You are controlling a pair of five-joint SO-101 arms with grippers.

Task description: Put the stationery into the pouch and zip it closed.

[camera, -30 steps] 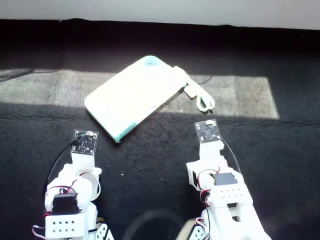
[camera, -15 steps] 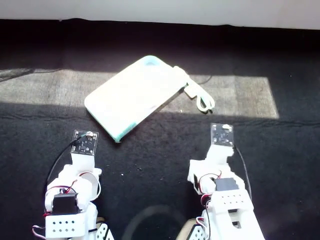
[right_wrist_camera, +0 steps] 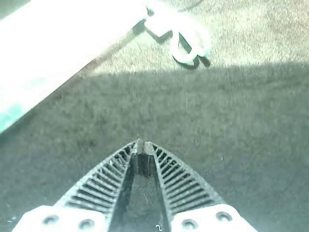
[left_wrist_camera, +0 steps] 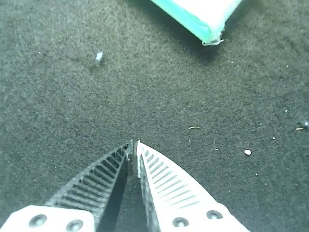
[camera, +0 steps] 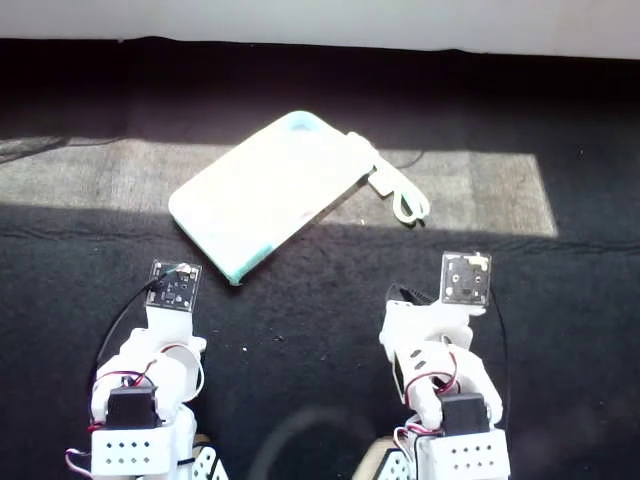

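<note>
High view, lower left of frame: the left white robot arm [camera: 140, 400] stands on the black fabric-covered bench [camera: 310, 320], its wrist camera board pointing towards the upper edge. In the left wrist view, the left gripper [left_wrist_camera: 133, 144] has its ribbed jaws, one black and one white, pressed together at the tips with nothing between them, and it hangs over bare bench. A teal-edged corner of the pouch [left_wrist_camera: 205, 21] lies ahead of it, well apart. Centre of the high view: the flat, white, rectangular pouch with teal trim [camera: 265, 190] lies diagonally on the bench, its lower corner just above the left arm, its upper corner towards the top centre, and most of it lit by a pale strip of sunlight [camera: 500, 190]. At the pouch's right corner a white looped wrist strap [camera: 405, 198] rests on the bench. Lower right of the high view: the right white robot arm [camera: 445, 390] stands below the strap. In the right wrist view, the right gripper [right_wrist_camera: 141, 143] likewise has its two black ribbed jaws brought together and holds nothing, with the pouch [right_wrist_camera: 58, 48] and the strap [right_wrist_camera: 186, 41] ahead and apart from it.
</note>
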